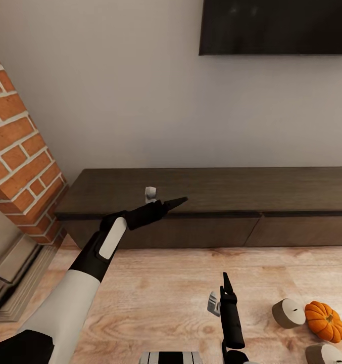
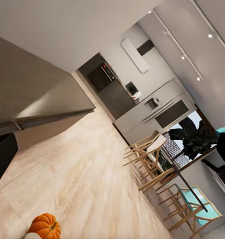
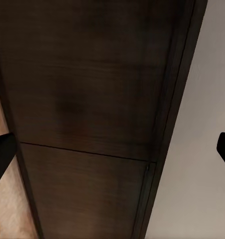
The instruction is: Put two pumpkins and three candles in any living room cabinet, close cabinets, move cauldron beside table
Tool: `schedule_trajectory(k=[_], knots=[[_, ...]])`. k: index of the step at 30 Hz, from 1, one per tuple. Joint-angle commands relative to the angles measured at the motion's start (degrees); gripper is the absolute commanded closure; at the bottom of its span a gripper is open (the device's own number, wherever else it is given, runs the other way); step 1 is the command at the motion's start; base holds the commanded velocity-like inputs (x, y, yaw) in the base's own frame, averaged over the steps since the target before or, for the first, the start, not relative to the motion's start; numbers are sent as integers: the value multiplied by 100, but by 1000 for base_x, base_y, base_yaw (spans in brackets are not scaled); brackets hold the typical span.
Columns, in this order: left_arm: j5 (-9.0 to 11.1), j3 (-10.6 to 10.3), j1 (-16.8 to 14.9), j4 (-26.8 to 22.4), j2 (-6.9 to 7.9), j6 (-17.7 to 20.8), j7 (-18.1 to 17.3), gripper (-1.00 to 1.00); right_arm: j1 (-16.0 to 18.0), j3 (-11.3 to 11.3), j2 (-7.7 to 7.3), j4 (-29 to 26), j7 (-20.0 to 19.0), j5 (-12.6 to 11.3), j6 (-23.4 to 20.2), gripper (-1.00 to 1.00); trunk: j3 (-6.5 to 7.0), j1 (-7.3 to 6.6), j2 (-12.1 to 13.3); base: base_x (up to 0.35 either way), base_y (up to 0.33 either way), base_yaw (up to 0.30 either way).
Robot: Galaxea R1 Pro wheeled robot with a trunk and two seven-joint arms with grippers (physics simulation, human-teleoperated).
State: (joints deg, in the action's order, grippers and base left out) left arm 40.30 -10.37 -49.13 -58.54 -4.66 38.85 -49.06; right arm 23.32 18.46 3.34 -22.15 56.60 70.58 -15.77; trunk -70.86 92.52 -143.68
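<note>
Nearest to me, at the lower right of my head view, my right gripper (image 1: 225,283) points away over the pale wood-grain floor (image 1: 155,293). There its slim black fingers look pressed into one blade, yet my right wrist view shows a dark fingertip (image 3: 2,157) at each edge with clear space between, so its jaws stand apart and hold nothing. Just to its right on the planks lie the task's things: a stubby grey candle (image 1: 288,313) tipped so its flat pale top with the tiny wick faces up and outward, a bright-orange ribbed pumpkin (image 1: 325,321) with a short dark stem just beside it, and a second candle (image 1: 325,355) cut off by the frame's lower edge. My left wrist view catches the same glossy orange pumpkin on the floor. Further out, my left arm, white shell then black, reaches to my left gripper (image 1: 175,203), which hangs just in front of the cabinet's top edge; its fingers taper to one point and I cannot tell how far they part, though nothing is seen in them. The cabinet (image 1: 272,194) is long, low, matte dark-brown wood with flat handle-less fronts, all flush and shut, so its insides are hidden. Left of it rises a red brick column (image 1: 19,156); behind is a plain pale wall (image 1: 125,86) carrying a flat black screen (image 1: 277,25).
</note>
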Motion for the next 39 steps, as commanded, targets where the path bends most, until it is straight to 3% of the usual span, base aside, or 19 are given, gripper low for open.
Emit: schedule_trajectory(k=[1, 10, 31, 39], knots=[[0, 0, 0, 0, 0, 0, -16, -100, -1, 0, 0, 0, 0, 0, 0, -100, 0, 0, 0, 0, 0, 0], [-4, 0, 0, 2, 9, 0, -217, -100, -1, 0, 0, -7, 1, 0, 3, -100, 0, 0, 0, 26, -7, 0], [-4, 0, 0, 5, 0, -2, -235, -100, 4, 17, 0, -89, 0, 4, 9, -100, 0, 0, 0, 129, -20, 0], [-4, -3, 0, -94, 0, 0, -236, -100, 5, 25, 0, -88, 167, 9, 295, -100, 0, 0, 0, 16, 0, 0]])
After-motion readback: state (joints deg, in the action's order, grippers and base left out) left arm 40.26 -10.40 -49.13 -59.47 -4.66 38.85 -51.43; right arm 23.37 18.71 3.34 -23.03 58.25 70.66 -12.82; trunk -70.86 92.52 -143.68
